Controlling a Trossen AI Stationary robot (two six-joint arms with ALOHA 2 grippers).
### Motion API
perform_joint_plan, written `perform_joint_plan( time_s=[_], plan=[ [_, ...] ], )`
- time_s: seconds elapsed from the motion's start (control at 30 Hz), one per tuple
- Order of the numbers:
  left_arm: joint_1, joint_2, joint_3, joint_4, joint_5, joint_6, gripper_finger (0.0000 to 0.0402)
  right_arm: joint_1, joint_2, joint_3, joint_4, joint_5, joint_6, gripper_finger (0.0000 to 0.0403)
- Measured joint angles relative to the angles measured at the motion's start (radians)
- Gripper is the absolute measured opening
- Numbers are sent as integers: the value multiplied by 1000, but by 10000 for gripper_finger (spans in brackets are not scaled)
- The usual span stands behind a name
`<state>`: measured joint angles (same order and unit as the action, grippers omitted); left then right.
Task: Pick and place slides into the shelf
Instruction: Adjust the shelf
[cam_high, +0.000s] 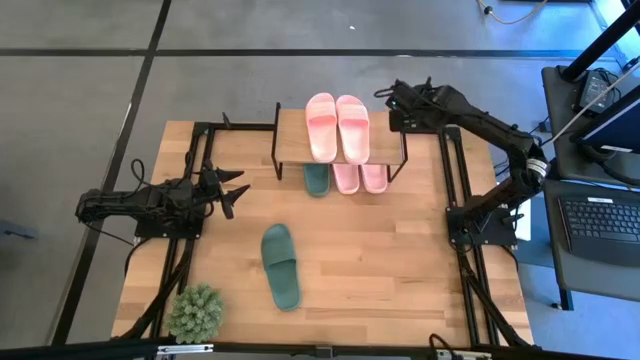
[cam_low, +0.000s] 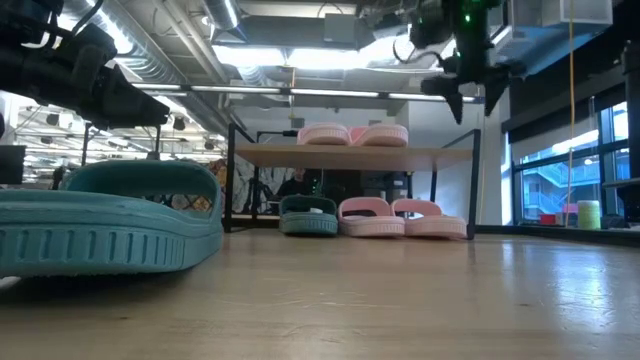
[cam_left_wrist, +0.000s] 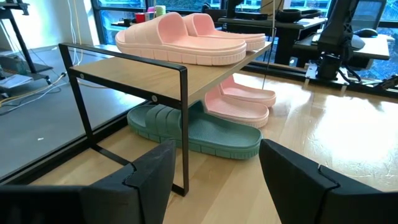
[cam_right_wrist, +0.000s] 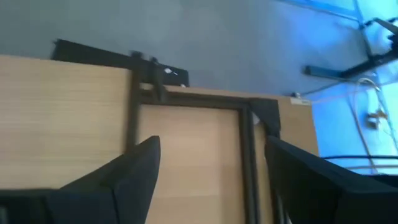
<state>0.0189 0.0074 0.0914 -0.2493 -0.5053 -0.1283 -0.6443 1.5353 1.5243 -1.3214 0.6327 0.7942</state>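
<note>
The shelf (cam_high: 340, 160) stands at the table's far middle. Two pink slides (cam_high: 337, 127) lie side by side on its top board. On the table under it rest one dark green slide (cam_high: 317, 179) and two pink slides (cam_high: 359, 178). Another dark green slide (cam_high: 281, 265) lies loose on the table, nearer the front. My left gripper (cam_high: 234, 189) is open, level above the table left of the shelf, pointing at it. My right gripper (cam_high: 395, 97) is open, raised beside the shelf's far right corner. In the left wrist view the shelf (cam_left_wrist: 140, 68) takes up the left and middle of the frame.
A small green potted plant (cam_high: 196, 312) sits at the table's near left corner. Black frame rails (cam_high: 452, 160) run along both table sides. Bare tabletop lies between the loose green slide and the right rail. A desk with a laptop (cam_high: 598, 220) stands beyond the right edge.
</note>
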Motion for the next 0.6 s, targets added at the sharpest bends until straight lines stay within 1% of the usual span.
perform_joint_plan(
  time_s=[0.17, 0.3, 0.5, 0.6],
  plan=[
    [0, 0, 0, 0, 0, 0, 224, -50, 0, -111, 36, -1, -3, 288],
    [0, 0, 0, 0, 0, 0, 224, -53, 1, -184, 132, -20, -31, 288],
    [0, 0, 0, 0, 1, 0, 224, -55, -2, -231, 298, -105, -100, 288],
    [0, 0, 0, 0, 1, 0, 225, -54, 2, -237, 315, -125, -114, 288]
  ],
)
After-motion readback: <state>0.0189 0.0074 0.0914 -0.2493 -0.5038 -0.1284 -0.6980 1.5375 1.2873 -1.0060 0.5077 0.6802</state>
